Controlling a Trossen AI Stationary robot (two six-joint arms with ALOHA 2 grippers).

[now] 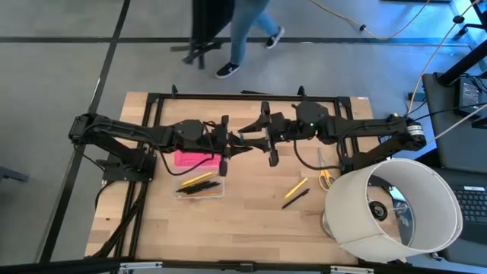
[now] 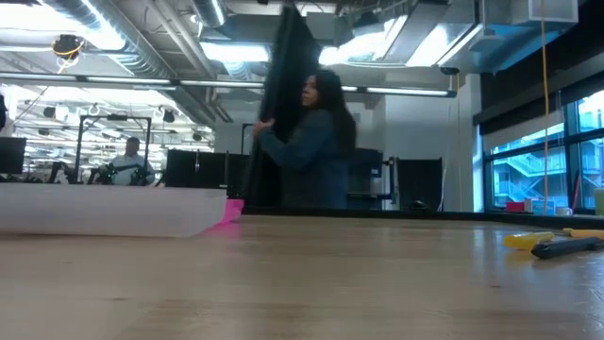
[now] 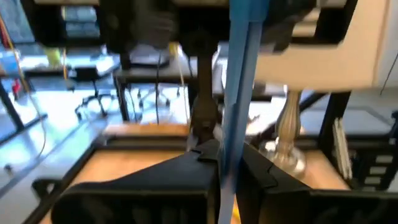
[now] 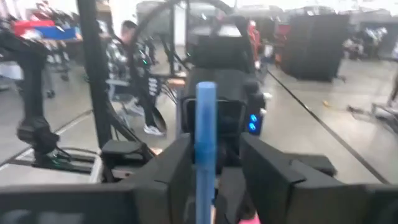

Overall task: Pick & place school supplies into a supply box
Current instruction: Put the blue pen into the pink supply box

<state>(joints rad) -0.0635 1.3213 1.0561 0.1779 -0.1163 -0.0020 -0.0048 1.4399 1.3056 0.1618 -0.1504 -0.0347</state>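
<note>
mid-air handoff: my left gripper (image 1: 242, 144) clamps the blue pen and right gripper (image 1: 251, 141) is letting go of it (image 3: 239, 99). release one side only, then lower into the supply box (image 1: 199, 176) (just below left gripper).

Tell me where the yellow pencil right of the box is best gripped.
Grip the yellow pencil at mid-length, with the end effector descending from straight above and its fingers across the diagonal shaft. It is thin and lies flat on the table, with the black pen close alongside, so a sideways approach looks poor.
</note>
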